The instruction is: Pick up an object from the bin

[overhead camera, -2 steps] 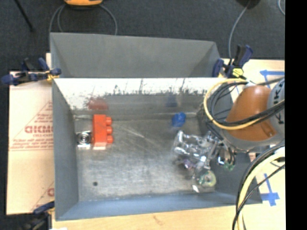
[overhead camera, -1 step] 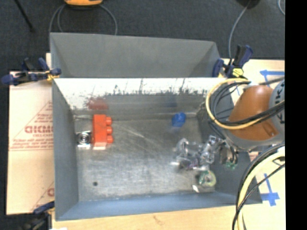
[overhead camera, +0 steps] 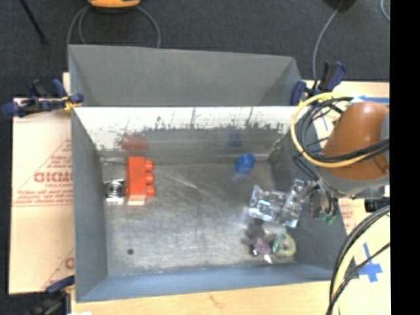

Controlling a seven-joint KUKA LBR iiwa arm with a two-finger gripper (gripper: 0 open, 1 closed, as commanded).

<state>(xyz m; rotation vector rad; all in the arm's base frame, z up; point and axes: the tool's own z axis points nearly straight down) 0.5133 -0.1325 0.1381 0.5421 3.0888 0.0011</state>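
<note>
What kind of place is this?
Probably a robotics lab set up for grasping trials: a grey bin holds small loose things such as an orange block, and a cabled arm's gripper is inside it.

Grey bin point(overhead camera: 88, 209) with dark streaks, orange-red brick point(overhead camera: 139, 176) centre left, blue piece point(overhead camera: 243, 163), green and purple bits point(overhead camera: 272, 245) lower right.

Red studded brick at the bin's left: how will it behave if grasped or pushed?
The red brick looks like rigid plastic, so it is probably stiff and light. Its flat sides suggest it slides rather than rolls. Pushed left, it would likely shove the small silver piece beside it.
</note>
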